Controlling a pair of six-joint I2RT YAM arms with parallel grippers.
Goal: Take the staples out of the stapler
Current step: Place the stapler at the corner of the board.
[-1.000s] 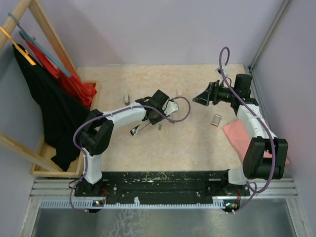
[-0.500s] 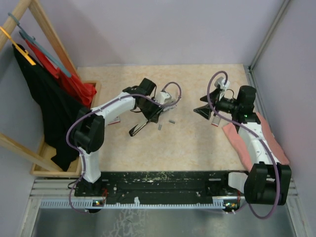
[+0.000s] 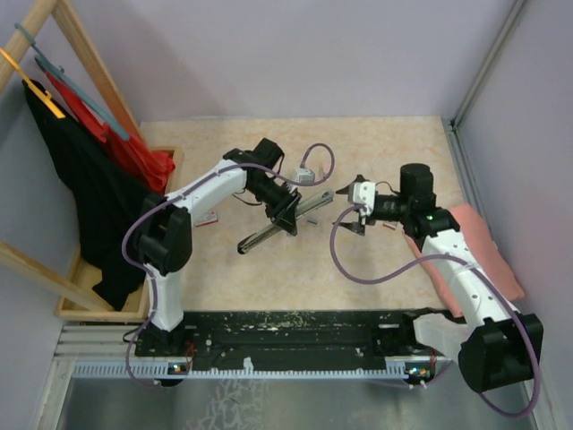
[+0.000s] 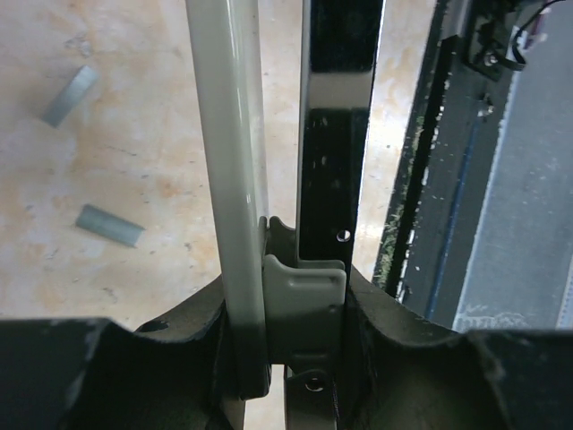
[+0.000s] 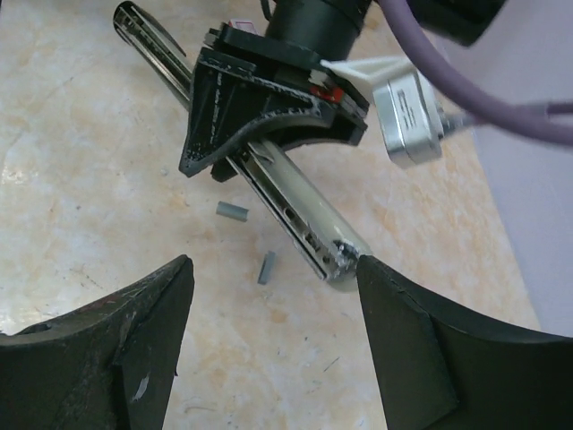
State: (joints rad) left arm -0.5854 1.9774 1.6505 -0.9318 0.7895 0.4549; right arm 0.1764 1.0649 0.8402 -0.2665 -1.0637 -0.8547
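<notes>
pinching the opened stapler (image 5: 304, 202) partway along, the left fingers (image 4: 161, 358) point its long axis toward the right fingers (image 5: 134, 331), which stand spread facing its free end, not touching; two loose staples (image 5: 231, 211) lie on the tabletop (image 5: 89, 134) just below that end, nearer the left arm.

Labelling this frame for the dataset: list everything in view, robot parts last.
beige table: one
long black-and-cream stapler: one, held mid-table
short dull-grey metal staples: two, grey, loose on table near stapler tip
small red-and-white box: one, beside left arm
pink cloth: one, table's right edge
wooden rack: one, far left, holding black and red garments
left fingers: black, shut on stapler
right fingers: black, open, facing stapler tip
</notes>
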